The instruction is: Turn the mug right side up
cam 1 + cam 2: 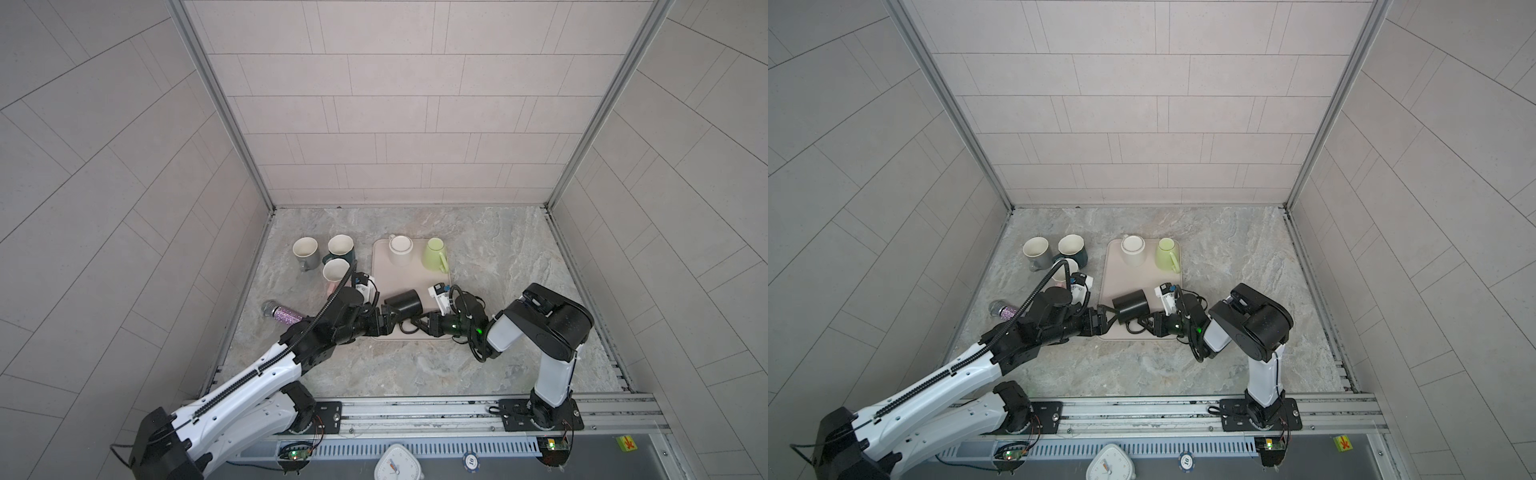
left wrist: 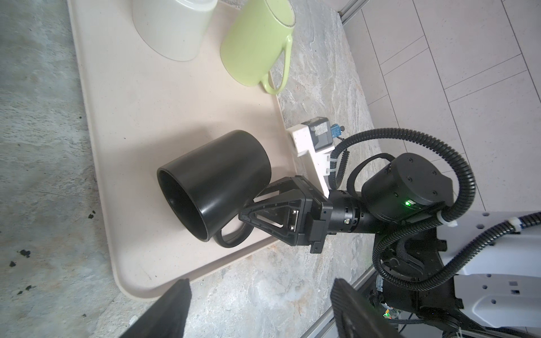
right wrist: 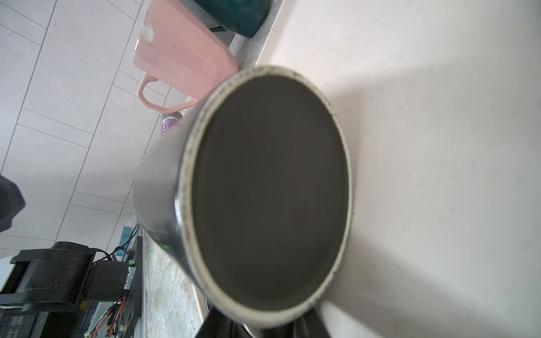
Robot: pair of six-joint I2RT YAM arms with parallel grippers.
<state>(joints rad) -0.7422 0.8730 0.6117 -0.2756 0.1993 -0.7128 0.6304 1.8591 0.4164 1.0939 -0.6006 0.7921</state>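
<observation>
"Well, how did the grippers stand?"

"The right gripper (image 2: 248,209) had its fingers drawn in on either side of the handle of the glossy black ceramic mug (image 2: 216,172); whether they truly pinched it, I could not tell. The left gripper (image 1: 1113,318) held its jaws spread wide, just beside that mug's rim."

"And the mug itself?"

"It lay on its side on the beige rounded plastic tray (image 2: 131,131), mouth toward the left arm, flat base toward the right arm, its handle close to the tray's near rim."

"What room was there around it?"

"The tray's middle was bare. At its far end stood a cream ceramic mug (image 1: 400,251) and a light green ceramic mug (image 1: 434,253), both mouth-down, well apart from the black one. Just off the tray's left edge three upright mugs crowded together: a pink ceramic mug (image 1: 336,272) nearest, a dark teal mug (image 1: 340,247) and a grey mug (image 1: 305,251) behind. A glittery purple microphone (image 1: 282,313) lay by the left arm. Right of the tray, open grey marbled tabletop (image 1: 519,257) ran to the pale tiled walls (image 1: 415,124), and in front of it to the aluminium rail (image 1: 415,409)."

"Any writing?"

"Below the rail, a blue-and-white round chip (image 1: 1186,460) bore what read as '10'. A yellow-green tag (image 1: 626,442) carried a red mark too small to read, and a white clock (image 1: 397,463) sat beside the chip."
</observation>
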